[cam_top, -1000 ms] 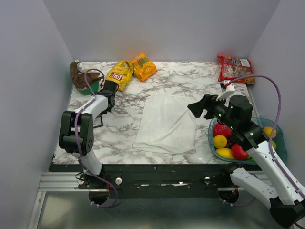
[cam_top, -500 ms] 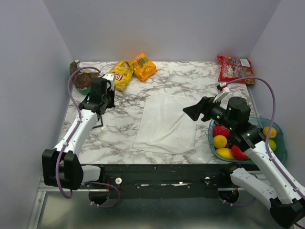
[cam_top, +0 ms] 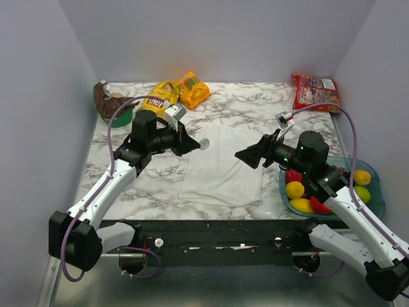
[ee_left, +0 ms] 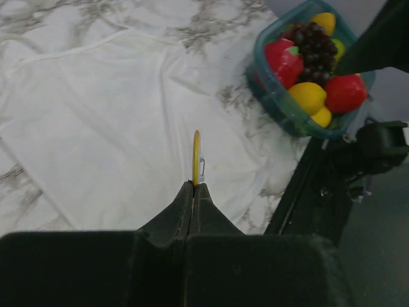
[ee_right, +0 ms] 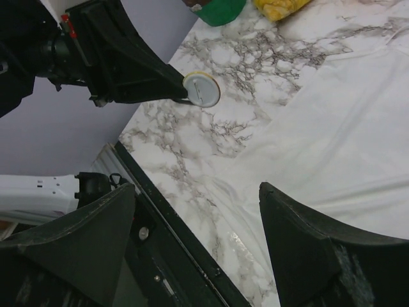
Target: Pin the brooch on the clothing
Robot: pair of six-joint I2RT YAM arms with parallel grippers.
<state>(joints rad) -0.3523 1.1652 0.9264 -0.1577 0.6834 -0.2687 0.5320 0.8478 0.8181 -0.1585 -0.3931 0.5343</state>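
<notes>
My left gripper (cam_top: 193,144) is shut on the brooch (cam_top: 204,144), a small round disc held edge-on above the left edge of the white clothing (cam_top: 223,165). In the left wrist view the brooch (ee_left: 196,157) shows as a thin yellow edge with a metal pin, clamped at the fingertips (ee_left: 193,189). In the right wrist view the brooch (ee_right: 201,89) shows its pale back with a yellow rim. My right gripper (cam_top: 248,155) is open and empty, hovering above the right part of the clothing (ee_right: 345,128), pointing toward the brooch.
A teal basket (cam_top: 377,192) of lemons, red fruit and grapes stands at the right front. Yellow and orange snack bags (cam_top: 176,93) lie at the back left, a brown item in a green bowl (cam_top: 112,105) at far left, a red bag (cam_top: 314,89) at back right.
My left arm has swung from the back left toward the middle with the brooch and now holds it over the clothing's left edge. My right gripper has moved left over the clothing.
</notes>
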